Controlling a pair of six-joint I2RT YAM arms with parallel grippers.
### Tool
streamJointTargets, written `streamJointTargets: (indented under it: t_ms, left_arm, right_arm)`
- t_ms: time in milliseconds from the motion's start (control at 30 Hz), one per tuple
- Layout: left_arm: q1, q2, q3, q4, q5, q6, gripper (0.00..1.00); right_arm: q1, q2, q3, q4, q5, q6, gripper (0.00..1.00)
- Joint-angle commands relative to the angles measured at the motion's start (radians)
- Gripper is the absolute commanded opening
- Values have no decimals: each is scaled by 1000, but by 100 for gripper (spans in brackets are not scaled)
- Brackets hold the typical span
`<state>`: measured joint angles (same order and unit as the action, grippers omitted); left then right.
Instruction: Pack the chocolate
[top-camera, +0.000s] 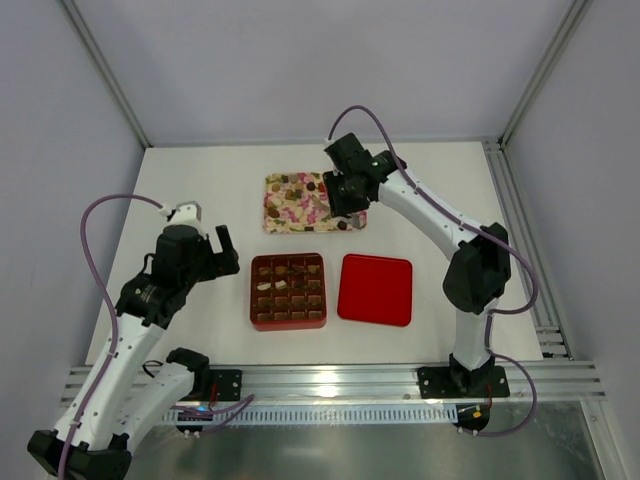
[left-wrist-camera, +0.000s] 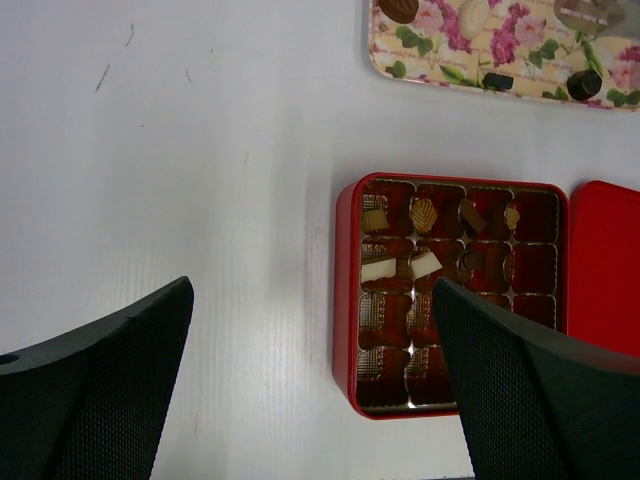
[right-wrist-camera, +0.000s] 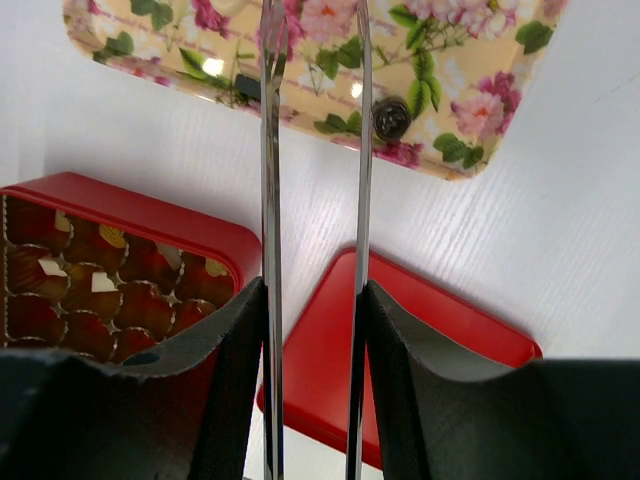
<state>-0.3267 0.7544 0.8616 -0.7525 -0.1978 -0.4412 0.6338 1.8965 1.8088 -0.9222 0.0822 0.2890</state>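
Several chocolates (top-camera: 300, 186) lie on the floral tray (top-camera: 285, 222); the right wrist view shows a dark round one (right-wrist-camera: 390, 118) and a dark square one (right-wrist-camera: 247, 88). The open red box (top-camera: 252, 292) holds several more pieces in its upper cells (left-wrist-camera: 424, 213), tan, dark and white. My right gripper (top-camera: 340, 196) is over the tray's right part, part open around metal tongs (right-wrist-camera: 270, 150). The tongs' blades stand apart and their tips run out of the wrist view. My left gripper (top-camera: 222, 248) is open and empty, left of the box, which lies by its right finger (left-wrist-camera: 520, 390).
The red lid (top-camera: 376, 290) lies flat just right of the box. White table (top-camera: 200, 190) lies to the left of the tray and box. Metal rails run along the near edge and the right side.
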Motion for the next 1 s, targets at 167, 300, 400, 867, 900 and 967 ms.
streamJointTargets:
  t_ms: [167,300,400,867,900,967]
  left_arm:
    - [3,2,4,28,6,-2,100]
    - [2,2,4,27,1,-4,100]
    - [3,2,4,27,-3,-4,100]
    - [2,14,4,25,-6,-4,100]
    - [2,13,2,25,-6,-4,100]
    - [2,14,4,25,-6,-4,100]
  right_arm:
    - [3,169,300,-49,63,-11,45]
    - [-17,246,383,-64,106,-17,45]
    - [-45,286,420,-61,87,-10,45]
    - [-75,317,397,3,31,-4,44]
    - [-77,316,399,3,39,-1,44]
    - [-77,306,391,9,45,1,44]
